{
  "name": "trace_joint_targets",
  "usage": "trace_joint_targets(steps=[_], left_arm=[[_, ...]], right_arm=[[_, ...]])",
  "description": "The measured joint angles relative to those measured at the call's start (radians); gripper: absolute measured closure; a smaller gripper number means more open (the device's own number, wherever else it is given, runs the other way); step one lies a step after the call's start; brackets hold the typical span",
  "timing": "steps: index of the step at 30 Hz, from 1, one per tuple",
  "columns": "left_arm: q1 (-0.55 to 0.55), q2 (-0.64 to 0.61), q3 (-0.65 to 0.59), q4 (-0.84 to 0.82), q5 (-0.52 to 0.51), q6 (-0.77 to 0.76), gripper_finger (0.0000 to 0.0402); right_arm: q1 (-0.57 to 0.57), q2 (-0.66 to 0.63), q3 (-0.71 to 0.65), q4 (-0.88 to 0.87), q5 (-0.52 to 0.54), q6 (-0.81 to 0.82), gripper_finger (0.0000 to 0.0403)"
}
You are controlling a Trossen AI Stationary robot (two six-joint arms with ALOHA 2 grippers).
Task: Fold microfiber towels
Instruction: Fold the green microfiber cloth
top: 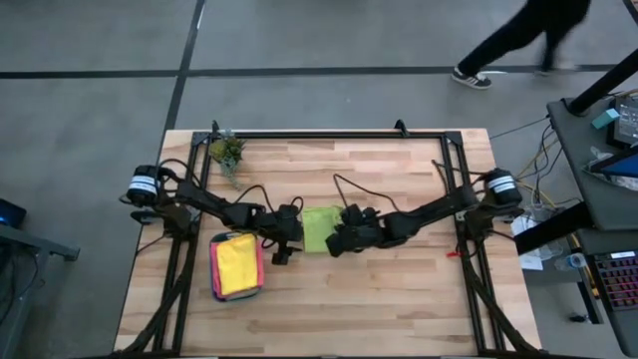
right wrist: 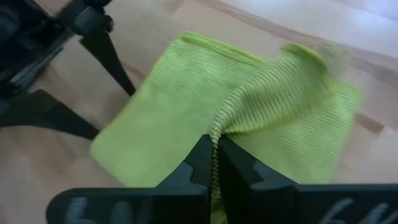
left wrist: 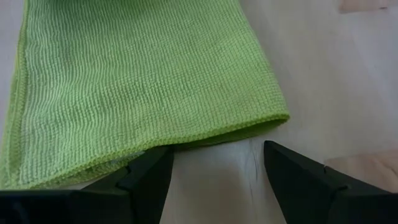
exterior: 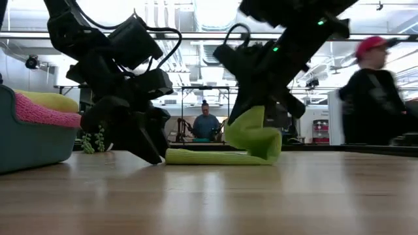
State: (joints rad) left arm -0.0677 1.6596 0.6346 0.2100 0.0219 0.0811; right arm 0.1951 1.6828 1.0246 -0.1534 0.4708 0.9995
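A lime green towel (top: 317, 227) lies mid-table, most of it flat on the wood (exterior: 202, 156). My right gripper (right wrist: 213, 146) is shut on it, and the raised part (exterior: 251, 130) curls over the flat part. My left gripper (left wrist: 214, 155) stands open and low at the towel's left edge (left wrist: 205, 134), its fingers slanting down at the table. To the left stands a teal tray (top: 215, 279) with yellow (top: 235, 264) and pink (exterior: 42, 111) towels stacked in it. My right gripper pinches a bunched edge of the lime towel (right wrist: 217, 127) between its two fingers, slanting down from the table's right side. That part is lifted and doubled over leftward; the rest lies flat on the table. My left gripper: one finger (left wrist: 146, 171) overlaps the towel's edge; whether it touches, I cannot tell.
A small potted plant (top: 227, 153) stands at the far left of the table. A black frame (top: 329, 135) runs along the far edge and both sides. People move in the room beyond the table (exterior: 372, 98). Bare wood lies toward the near edge.
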Motion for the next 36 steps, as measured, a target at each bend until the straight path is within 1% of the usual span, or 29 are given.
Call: trace_joint_targets(steps=[4,10,13,21,24,29,36], left_arm=[[0.0,-0.006,0.0,-0.001,0.0,0.002,0.0164],[0.0,-0.006,-0.002,0.007,0.001,0.002,0.0164],[0.0,-0.007,-0.001,0.015,0.001,0.002,0.0164],[0.0,-0.007,-0.001,0.019,0.001,0.001,0.0164],[0.0,-0.007,0.0,0.023,0.001,0.001,0.0164],[0.0,-0.008,0.001,0.024,0.001,0.001,0.0164],[0.0,-0.017,0.002,0.011,0.001,0.001,0.0164]], right_arm=[[-0.018,0.088,0.092,-0.025,-0.002,-0.04,0.0394],[-0.03,0.171,0.2,-0.026,-0.008,-0.103,0.0394],[-0.034,0.187,0.221,-0.032,-0.009,-0.12,0.0394],[-0.042,0.186,0.219,-0.028,-0.007,-0.122,0.0391],[-0.042,0.186,0.218,-0.028,-0.007,-0.123,0.0372],[-0.042,0.186,0.217,-0.024,-0.007,-0.128,0.0324],[-0.041,0.186,0.243,-0.025,-0.007,-0.191,0.0265]])
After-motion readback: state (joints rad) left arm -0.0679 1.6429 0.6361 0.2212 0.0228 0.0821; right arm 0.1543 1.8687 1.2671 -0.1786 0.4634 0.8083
